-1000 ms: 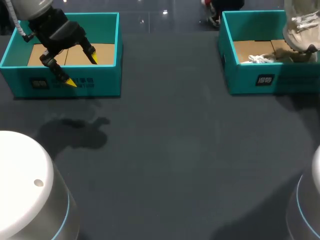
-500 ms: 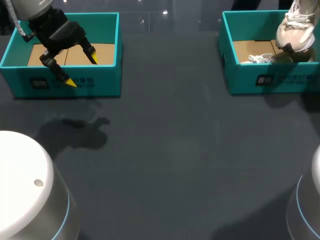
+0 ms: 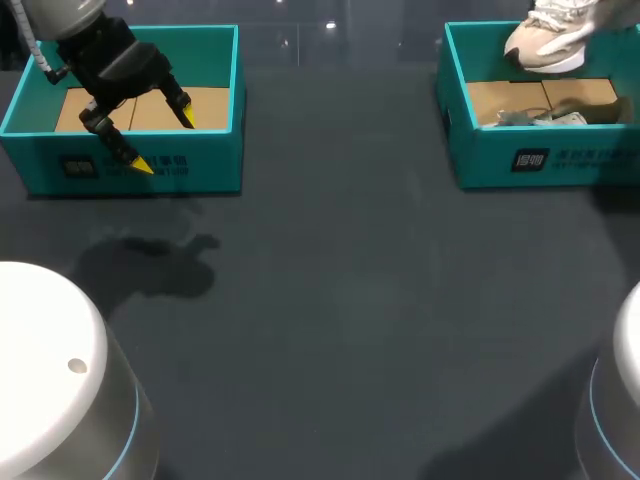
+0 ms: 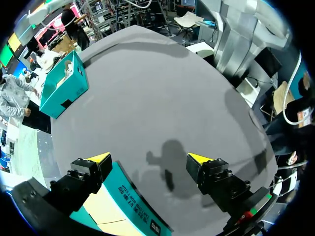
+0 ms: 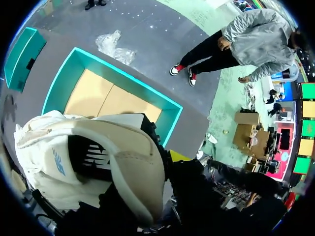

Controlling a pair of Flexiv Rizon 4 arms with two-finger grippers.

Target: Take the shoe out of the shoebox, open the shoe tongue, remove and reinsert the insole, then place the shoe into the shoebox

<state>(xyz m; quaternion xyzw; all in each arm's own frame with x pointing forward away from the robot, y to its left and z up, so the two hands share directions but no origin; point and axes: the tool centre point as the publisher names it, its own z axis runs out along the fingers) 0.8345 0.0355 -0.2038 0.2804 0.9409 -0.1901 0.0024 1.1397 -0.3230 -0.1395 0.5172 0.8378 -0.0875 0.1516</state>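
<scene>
**Left end effector** [image 3: 163,141]: The fingers are spread wide and hold nothing. It hangs over the front wall of the left shoebox [image 3: 215,160]. One yellow tip is over the box's tan floor and the other is in front of the wall. In the left wrist view the left end effector [image 4: 148,160] shows the same wide gap. The teal wall of the left shoebox [image 4: 129,194] lies under one finger, and the grey desk [image 4: 147,88] lies under the other. The end effector's shadow [image 4: 167,160] falls on the desk between the fingers. The right shoebox [image 4: 64,88] stands well ahead, across the desk.

**Right end effector** [image 5: 170,160]: It carries the shoe [image 5: 98,157], gripped at the heel collar. One yellow tip shows just outside the collar. The other tip is hidden by the shoe. The head view does not show this end effector.

**Shoe**: In the head view the shoe [image 3: 545,35] is off-white and hangs above the rear wall of the right shoebox [image 3: 480,160], clear of its floor. In the right wrist view the open right shoebox [image 5: 162,103] lies ahead of the end effector, beyond the shoe. The left shoebox [image 5: 22,56] is well beyond it.

**Box contents**: A pale item [image 3: 540,118] lies on the floor of the right shoebox by its front wall. Its identity cannot be determined.
</scene>
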